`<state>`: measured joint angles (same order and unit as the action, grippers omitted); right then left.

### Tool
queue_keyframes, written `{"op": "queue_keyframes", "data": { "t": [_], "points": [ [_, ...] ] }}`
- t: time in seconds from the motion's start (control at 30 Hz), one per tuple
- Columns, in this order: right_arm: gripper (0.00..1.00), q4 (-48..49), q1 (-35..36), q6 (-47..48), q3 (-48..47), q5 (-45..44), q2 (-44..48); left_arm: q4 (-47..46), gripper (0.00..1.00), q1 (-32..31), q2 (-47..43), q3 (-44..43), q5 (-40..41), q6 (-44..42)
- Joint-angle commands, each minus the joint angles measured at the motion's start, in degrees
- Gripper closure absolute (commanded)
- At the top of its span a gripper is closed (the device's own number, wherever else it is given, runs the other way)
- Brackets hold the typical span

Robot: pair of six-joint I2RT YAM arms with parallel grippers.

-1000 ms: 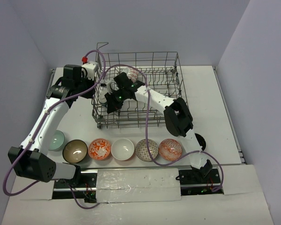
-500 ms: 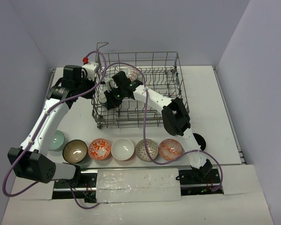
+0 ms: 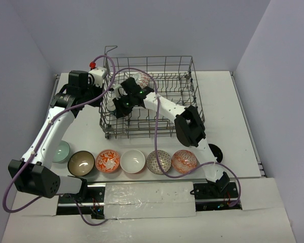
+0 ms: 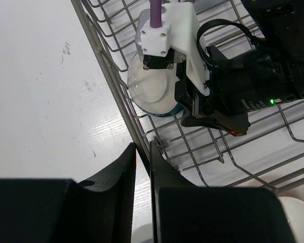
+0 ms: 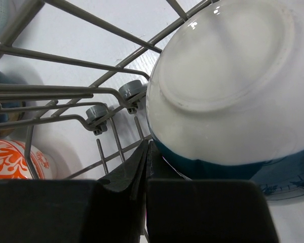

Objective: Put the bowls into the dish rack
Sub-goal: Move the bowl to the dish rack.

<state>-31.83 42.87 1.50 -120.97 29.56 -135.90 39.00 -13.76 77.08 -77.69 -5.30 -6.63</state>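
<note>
Right arm: base at the near edge, elbow raised by the near-right corner of the dish rack (image 3: 177, 101), forearm running left across the rack, wrist pitched down at its left wall. right gripper (image 5: 146, 154) has its fingers pressed together with nothing between them. The tips sit among the floor wires just beside the teal bowl (image 5: 223, 76). That bowl stands on edge inside the rack against the left wall, its white underside toward the right wrist camera. Left arm: runs up the left side of the table (image 3: 228, 111), then bends right toward the rack from outside. left gripper (image 4: 143, 167) is nearly closed, with the rack's side wire running into the narrow gap; it looks pinched on that wire. A second patterned bowl (image 3: 143, 78) is in the rack near the far side. Lined up on the table in front of the rack: pale green bowl (image 3: 61, 151), brown bowl (image 3: 81, 162), orange-patterned bowl (image 3: 108, 161), white bowl (image 3: 133, 161), grey-patterned bowl (image 3: 158, 162), red-patterned bowl (image 3: 184, 161). A black bowl (image 3: 217, 151) is partly hidden behind the right arm.
</note>
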Motion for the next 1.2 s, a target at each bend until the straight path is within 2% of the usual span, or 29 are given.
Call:
{"op": "queue_keyframes", "data": {
  "t": [0.0, 0.77, 0.97, 1.17],
  "points": [
    [1.0, 3.1, -1.3, -0.4, -4.0, -4.2, -0.3, 0.5, 1.0, -0.9, -1.8, 0.7, -4.0, -2.3],
    [1.0, 6.8, -4.2, 1.6, -2.2, -19.1, 1.9, 0.7, 1.0, -0.9, -2.8, 1.6, -5.0, -3.0],
    [1.0, 6.6, -4.9, 1.8, -2.9, -19.3, 2.5, 0.8, 1.0, -0.9, -2.8, 1.6, -5.4, -3.1],
    [1.0, 5.6, -5.2, 2.3, -2.1, -15.8, 3.5, 0.5, 1.0, -0.9, -2.5, 2.0, -5.9, -3.0]
  ]
}}
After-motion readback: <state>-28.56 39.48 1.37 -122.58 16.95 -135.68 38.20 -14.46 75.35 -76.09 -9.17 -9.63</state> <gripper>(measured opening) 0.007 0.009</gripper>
